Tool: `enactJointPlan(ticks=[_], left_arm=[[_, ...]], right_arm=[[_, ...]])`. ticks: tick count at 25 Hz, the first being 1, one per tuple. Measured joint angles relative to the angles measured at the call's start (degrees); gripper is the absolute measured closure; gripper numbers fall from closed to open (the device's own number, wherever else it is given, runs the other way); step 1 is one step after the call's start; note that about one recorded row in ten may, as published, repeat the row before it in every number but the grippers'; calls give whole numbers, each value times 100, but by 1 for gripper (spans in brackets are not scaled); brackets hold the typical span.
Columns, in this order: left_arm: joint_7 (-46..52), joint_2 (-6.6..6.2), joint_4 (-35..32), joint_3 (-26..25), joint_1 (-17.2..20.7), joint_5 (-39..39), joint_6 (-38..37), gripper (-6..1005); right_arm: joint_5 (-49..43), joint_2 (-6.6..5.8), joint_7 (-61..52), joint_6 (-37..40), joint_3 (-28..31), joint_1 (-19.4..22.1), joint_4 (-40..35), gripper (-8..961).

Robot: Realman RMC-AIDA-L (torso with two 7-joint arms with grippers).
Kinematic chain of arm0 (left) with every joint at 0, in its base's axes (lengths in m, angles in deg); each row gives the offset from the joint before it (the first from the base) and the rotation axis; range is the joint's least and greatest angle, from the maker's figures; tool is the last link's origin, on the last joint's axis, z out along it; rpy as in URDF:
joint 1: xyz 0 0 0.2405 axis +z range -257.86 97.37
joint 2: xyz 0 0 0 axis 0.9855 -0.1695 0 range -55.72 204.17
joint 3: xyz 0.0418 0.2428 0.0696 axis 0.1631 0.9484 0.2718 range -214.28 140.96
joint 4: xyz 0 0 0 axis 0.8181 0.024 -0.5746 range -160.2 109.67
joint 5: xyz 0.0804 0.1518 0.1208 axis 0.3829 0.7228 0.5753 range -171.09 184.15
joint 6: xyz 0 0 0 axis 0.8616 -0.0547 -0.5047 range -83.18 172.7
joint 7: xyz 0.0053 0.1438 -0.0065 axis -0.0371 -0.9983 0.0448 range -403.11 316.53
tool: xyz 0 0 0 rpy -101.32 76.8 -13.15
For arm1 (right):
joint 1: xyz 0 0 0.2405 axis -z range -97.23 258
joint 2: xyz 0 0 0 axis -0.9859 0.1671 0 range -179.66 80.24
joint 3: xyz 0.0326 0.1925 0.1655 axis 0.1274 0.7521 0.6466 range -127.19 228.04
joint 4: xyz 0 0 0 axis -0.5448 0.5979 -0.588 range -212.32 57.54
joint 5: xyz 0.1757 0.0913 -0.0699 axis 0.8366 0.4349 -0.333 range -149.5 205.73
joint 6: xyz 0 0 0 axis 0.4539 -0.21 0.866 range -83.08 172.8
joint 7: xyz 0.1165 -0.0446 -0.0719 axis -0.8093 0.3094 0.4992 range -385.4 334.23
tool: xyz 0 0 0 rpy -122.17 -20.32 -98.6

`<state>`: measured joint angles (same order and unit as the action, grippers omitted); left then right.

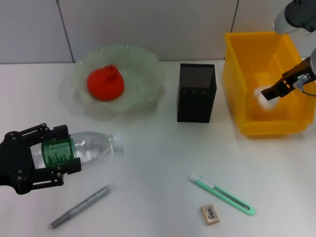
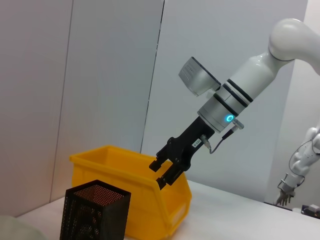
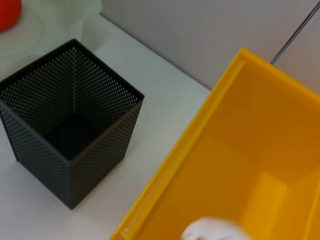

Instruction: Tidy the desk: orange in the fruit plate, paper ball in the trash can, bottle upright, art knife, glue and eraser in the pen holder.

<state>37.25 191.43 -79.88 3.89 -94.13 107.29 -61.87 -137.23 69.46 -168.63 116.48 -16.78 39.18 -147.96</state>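
A clear bottle point(image 1: 95, 144) with a green label lies on its side at the front left. My left gripper point(image 1: 69, 150) is shut on its labelled part. The orange point(image 1: 105, 83) sits in the glass fruit plate point(image 1: 148, 69). My right gripper point(image 1: 270, 94) hangs open over the yellow bin point(image 1: 237, 74), its tips just above the white paper ball point(image 1: 260, 96) inside; the ball also shows in the right wrist view point(image 3: 215, 231). The left wrist view shows the right gripper point(image 2: 164, 173) empty. The green art knife point(image 1: 222, 194), eraser point(image 1: 210, 214) and grey glue stick point(image 1: 81, 205) lie at the front.
The black mesh pen holder point(image 1: 196, 94) stands in the middle, between plate and bin; it shows in the right wrist view point(image 3: 70, 135) and the left wrist view point(image 2: 95, 212). A white wall runs behind the table.
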Motion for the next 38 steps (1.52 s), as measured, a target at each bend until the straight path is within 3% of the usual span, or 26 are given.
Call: enactJointPlan(ticks=[8,12,14,15,16,21,24,25,28,37,38], left_arm=[[59,-52,-37,-10,0,-5,-8,143],[179,-134,-101,-28,-8,4,-10,143],[313,-230,-114,-21,-45,34,-15,143],[313,-230,-114,-21,-45,34,-15,143],[364,-284,-115,-20,-61,41,-14,143],[382,-329,-122,-63,-67,48,27,143],[384,-345,-230,-71,-77,179,40,143],[384,-345,-230,-71,-77,179,40,143],[563,-285,-664,-73,-175,561,147,143],[1265,-171,-1569,-40,-643,1653,295,143],[1466,-73,-1840,-27,-923,2200,300,143]], right_arm=[[3,1,2,172,29,-19,-158,168],[12,-4,2,1111,106,19,-831,118],[41,-1,6,2029,192,99,-1531,118],[41,-1,6,2029,192,99,-1531,117],[224,3,67,2658,324,162,-2009,117],[1158,-11,403,3627,820,245,-2435,117],[2368,-15,1155,3735,1338,572,-2106,116],[2368,-15,1155,3735,1338,572,-2106,116],[3562,-4,2464,3160,1473,1296,-1241,116],[4098,4,4345,2722,1553,1938,-365,116],[4222,3,4586,2720,1636,2002,-232,116]])
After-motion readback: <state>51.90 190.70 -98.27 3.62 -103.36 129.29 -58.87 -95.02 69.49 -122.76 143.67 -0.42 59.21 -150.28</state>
